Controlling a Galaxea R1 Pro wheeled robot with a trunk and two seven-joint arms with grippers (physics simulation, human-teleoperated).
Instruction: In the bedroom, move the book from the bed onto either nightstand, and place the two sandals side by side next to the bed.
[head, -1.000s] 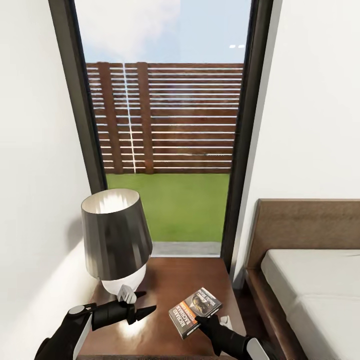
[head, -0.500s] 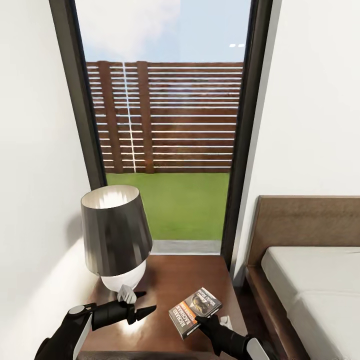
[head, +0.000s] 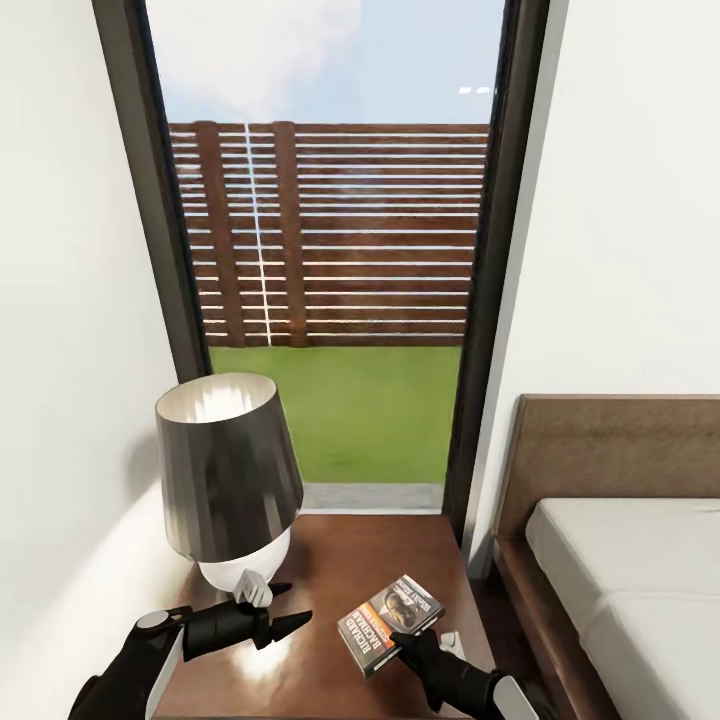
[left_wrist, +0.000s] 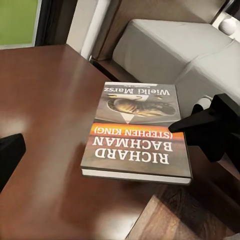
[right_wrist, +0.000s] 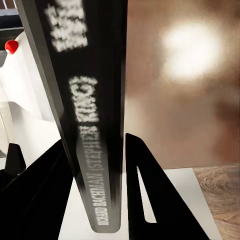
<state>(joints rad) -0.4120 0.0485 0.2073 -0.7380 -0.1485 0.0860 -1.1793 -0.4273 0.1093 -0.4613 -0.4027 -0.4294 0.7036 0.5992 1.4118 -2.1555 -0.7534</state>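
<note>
Grasping the book (head: 391, 624), right gripper (head: 412, 640) holds it flat, long axis diagonal.

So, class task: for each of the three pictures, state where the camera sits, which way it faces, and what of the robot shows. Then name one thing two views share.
Head view: from the robot's head, forward and down at the nightstand, lamp, window and bed; both arms show.
Left wrist view: by the left tool, across the nightstand toward the bed; the right tool shows.
Right wrist view: by the right tool, along its fingers, which grip the book's spine.
Shared: the book shows in all three.
</note>
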